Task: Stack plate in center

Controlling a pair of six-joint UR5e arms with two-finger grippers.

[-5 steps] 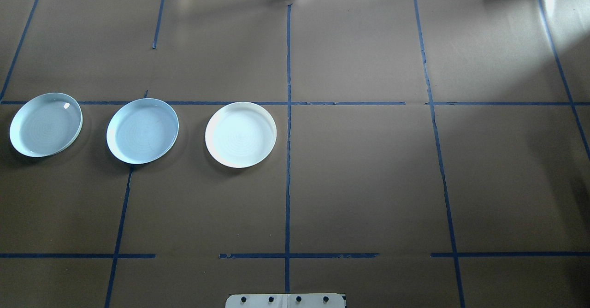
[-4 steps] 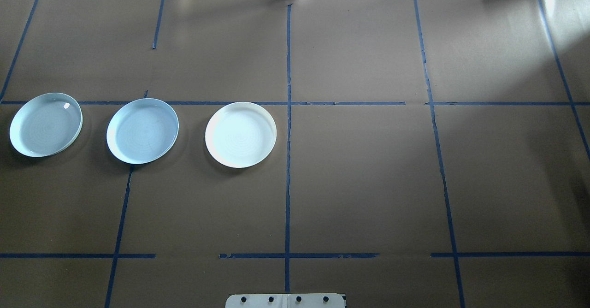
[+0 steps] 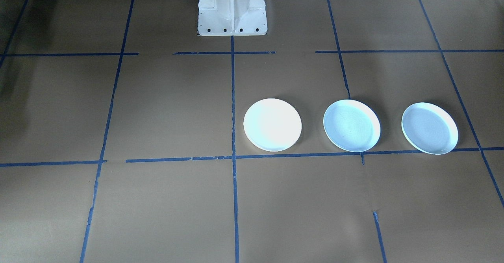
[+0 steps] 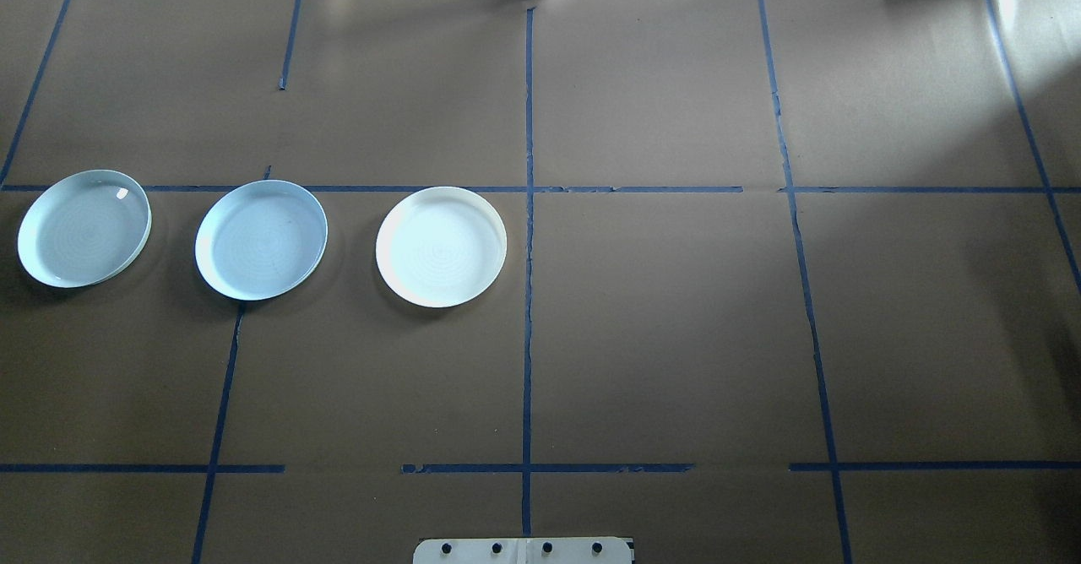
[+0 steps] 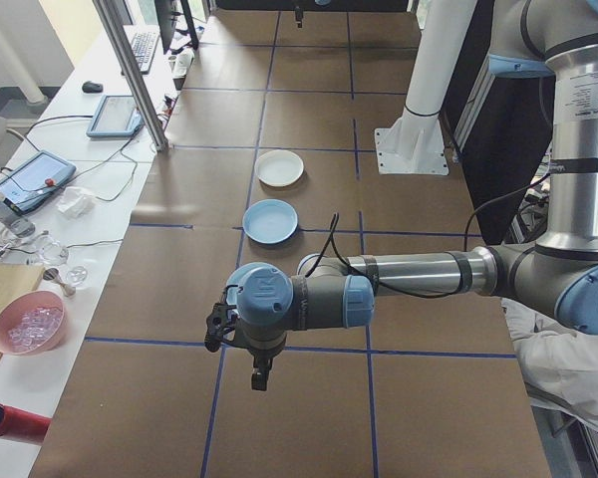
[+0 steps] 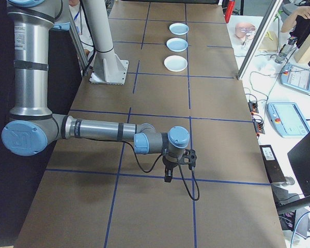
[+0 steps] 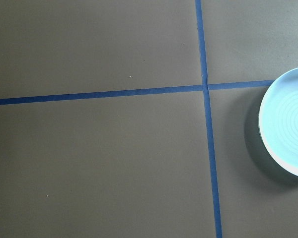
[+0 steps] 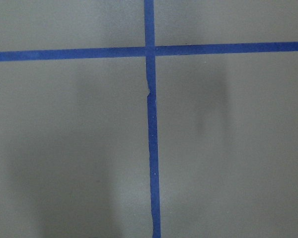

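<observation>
Three round plates lie in a row on the brown table, none stacked. The white plate (image 4: 441,246) (image 3: 272,125) sits just left of the centre tape line. A pale blue plate (image 4: 262,240) (image 3: 351,125) lies beside it, and another pale blue plate (image 4: 84,228) (image 3: 429,128) lies at the far left. My left gripper (image 5: 260,378) hangs over the table's left end; its wrist view catches a pale blue plate (image 7: 288,124) at the right edge. My right gripper (image 6: 168,177) hangs over the right end, far from the plates. I cannot tell whether either is open or shut.
Blue tape lines (image 4: 528,235) divide the table into squares. The robot's white pedestal (image 3: 232,7) stands at the near middle edge. Side benches hold tablets (image 6: 289,119), a pink bowl (image 5: 28,324) and cables. A person (image 6: 299,10) is at the far bench.
</observation>
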